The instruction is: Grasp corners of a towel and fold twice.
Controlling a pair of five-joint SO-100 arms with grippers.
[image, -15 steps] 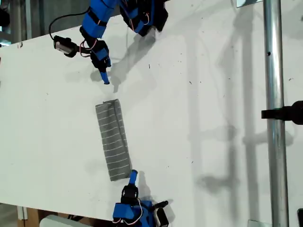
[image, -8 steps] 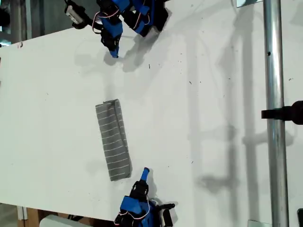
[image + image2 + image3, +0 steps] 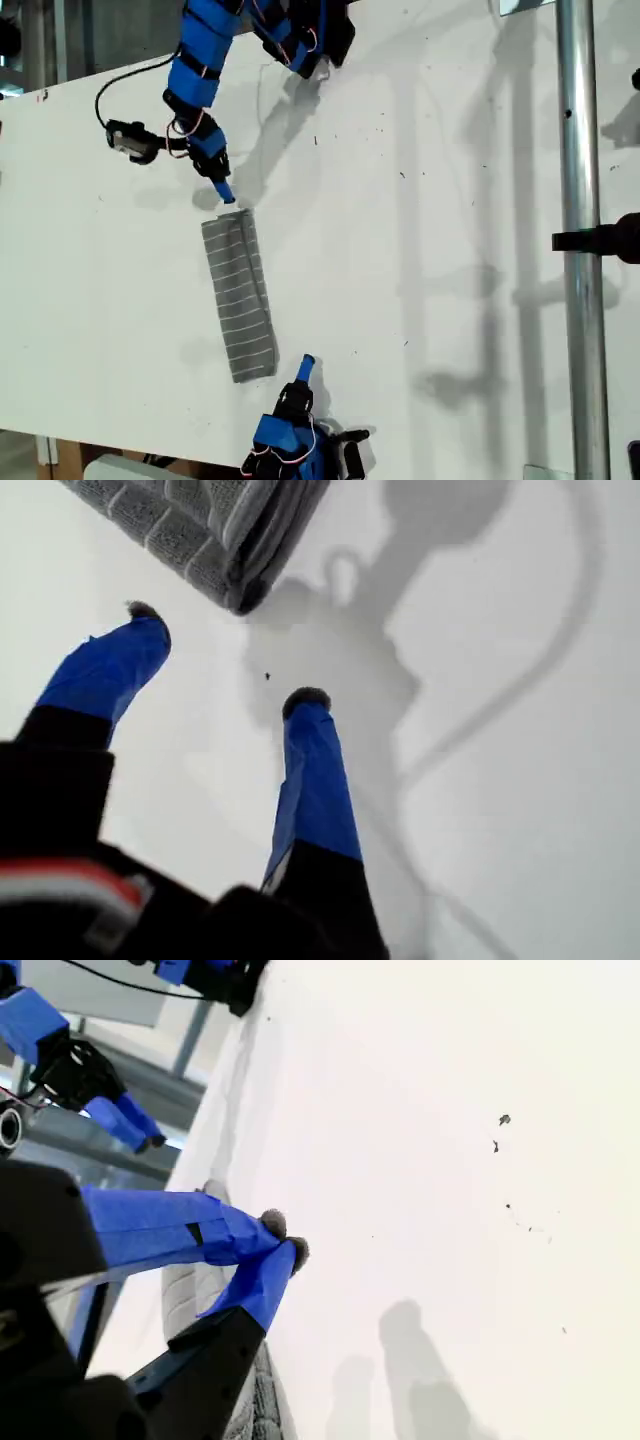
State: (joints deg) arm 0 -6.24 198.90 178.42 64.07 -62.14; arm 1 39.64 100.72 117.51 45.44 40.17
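Observation:
The towel (image 3: 240, 295) lies folded into a narrow grey striped strip on the white table (image 3: 420, 200), running from the middle toward the exterior view's lower edge. My first gripper (image 3: 222, 193) is open just above the strip's upper end. In the first wrist view its fingertips (image 3: 305, 700) straddle bare table, a little short of the towel's folded corner (image 3: 235, 590). My second gripper (image 3: 306, 364) is shut on nothing, just right of the strip's lower end in the exterior view. The second wrist view has the towel (image 3: 190, 1295) behind the closed second gripper (image 3: 285, 1237).
A metal pole (image 3: 577, 240) with a black clamp (image 3: 605, 240) crosses the exterior view's right side. A black cable (image 3: 130, 75) loops by the first arm. The table's edge runs along the exterior view's lower left.
My first gripper pulled back toward the table's far edge, then came down again to the towel's upper end. My second gripper shifted slightly right of the lower end and stayed there.

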